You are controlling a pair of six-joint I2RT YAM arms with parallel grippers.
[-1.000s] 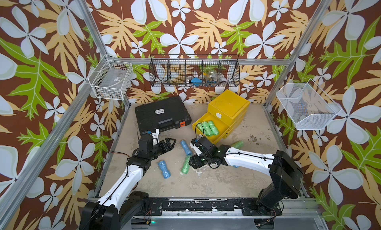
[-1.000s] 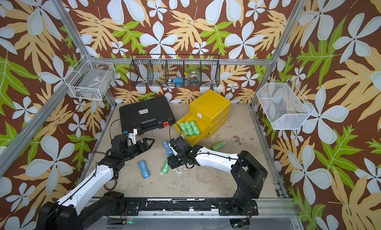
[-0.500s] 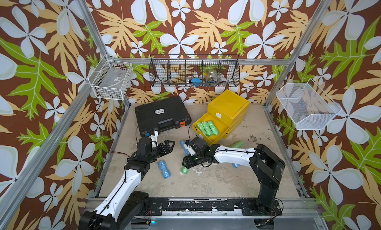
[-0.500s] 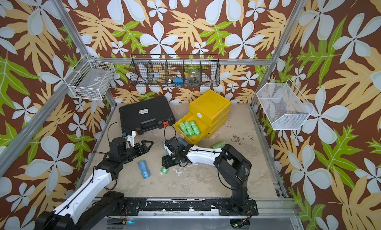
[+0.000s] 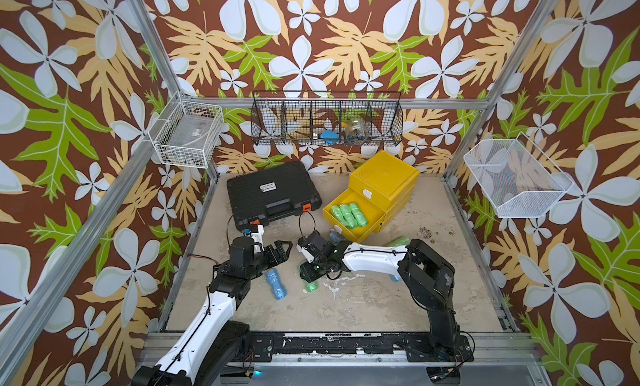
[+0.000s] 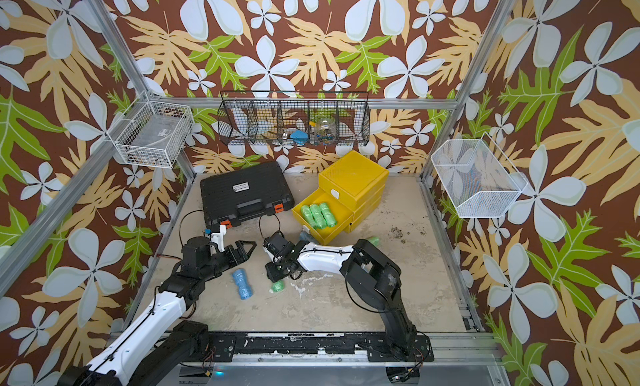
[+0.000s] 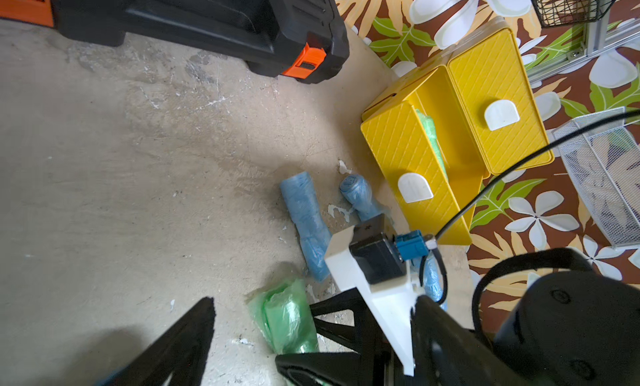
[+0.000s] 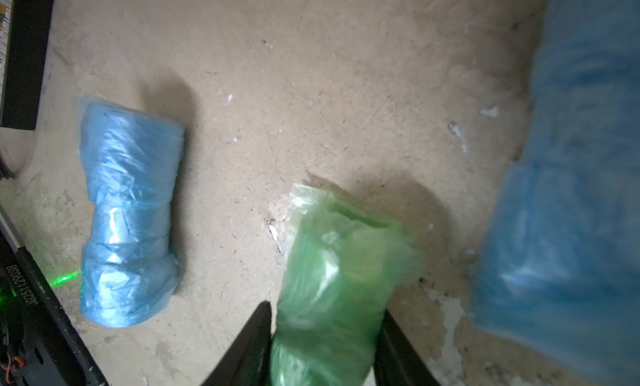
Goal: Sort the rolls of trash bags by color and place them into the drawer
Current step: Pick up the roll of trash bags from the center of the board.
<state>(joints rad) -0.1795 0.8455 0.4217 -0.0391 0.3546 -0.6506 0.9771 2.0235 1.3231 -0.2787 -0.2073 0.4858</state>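
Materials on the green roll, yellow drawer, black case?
green roll: thin translucent plastic film, glossy and crinkled.
yellow drawer: likely rigid moulded plastic, matte, with a diamond-embossed front.
black case: probably hard moulded plastic, with a matte textured shell.

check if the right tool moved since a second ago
Yes. In both top views the right tool has shifted away from the yellow drawer unit, toward the blue roll, and is now closing on the green roll.

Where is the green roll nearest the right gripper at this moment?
In both top views the green roll lies mid-table between the fingers of the right gripper, a blue roll just to its left.
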